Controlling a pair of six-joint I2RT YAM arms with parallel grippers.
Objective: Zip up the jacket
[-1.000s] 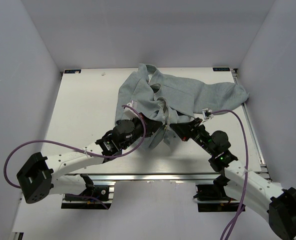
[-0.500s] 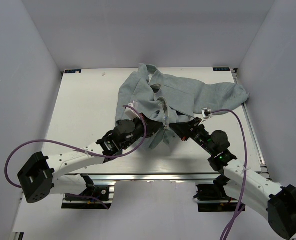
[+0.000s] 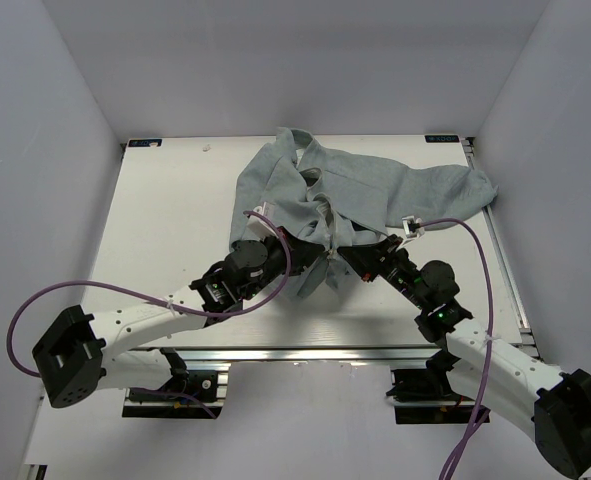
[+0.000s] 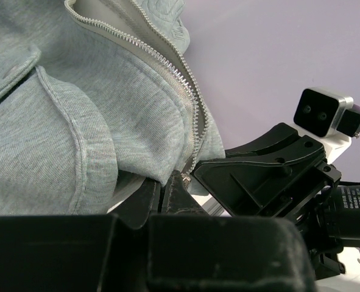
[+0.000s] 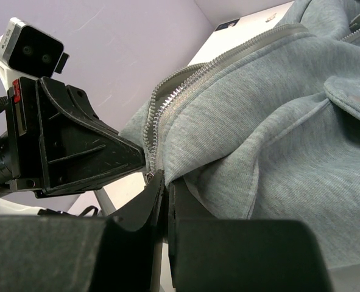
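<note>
the two arms start nearest, below the hem of the jacket [image 3: 375, 190]: the left arm [image 3: 165, 312] and the right arm [image 3: 475, 345] both slant inward toward that hem, each trailing a purple cable [image 3: 35, 305]

at the hem's middle the left jaws are pressed together, pinching the bottom corner of one front just where its silver zipper [image 4: 183, 79] row ends

the right jaws sit just beside them, almost tip to tip, and are closed the same way on the foot of the other front's tooth row [image 5: 167, 97]

above the pinched corners the two fronts are not joined, and pale lining [image 4: 100, 12] shows beside the teeth

a flap pocket [image 5: 350, 91] lies on the front the right jaws hold

farther up, the grey-green body is rumpled on the white counter [image 3: 165, 220], one sleeve [image 3: 465, 185] stretching out to the body's right, the collar [image 3: 295, 140] at the far end
</note>
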